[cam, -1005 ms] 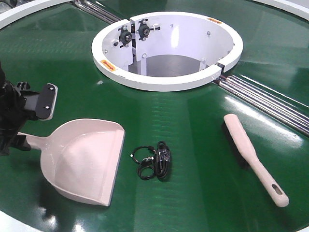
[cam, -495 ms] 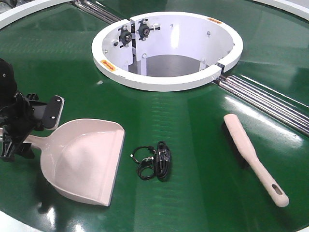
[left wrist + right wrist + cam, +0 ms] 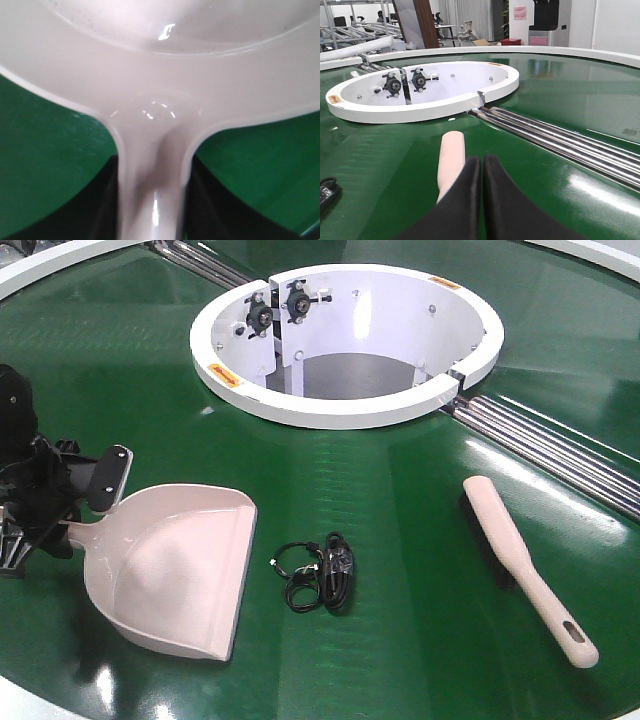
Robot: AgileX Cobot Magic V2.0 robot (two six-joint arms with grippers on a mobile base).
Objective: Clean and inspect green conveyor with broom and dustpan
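left hand clamps dustpan handle on green conveyor

- conveyor: glossy dark green, finely ribbed
- dustpan: pale pinkish-beige
- broom: beige, with black bristles
- hub, top centre: white
- cable: black

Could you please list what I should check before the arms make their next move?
1. Left gripper on the dustpan handle: ok, fingers sit against both sides.
2. Right gripper open for the broom: not ok, shut and empty.
3. Broom free to grasp: ok, lying alone on the green conveyor.
4. Thing to sweep located: ok, black cable bundle lies between dustpan and broom.
5. Dustpan mouth flat on the belt: cannot tell.
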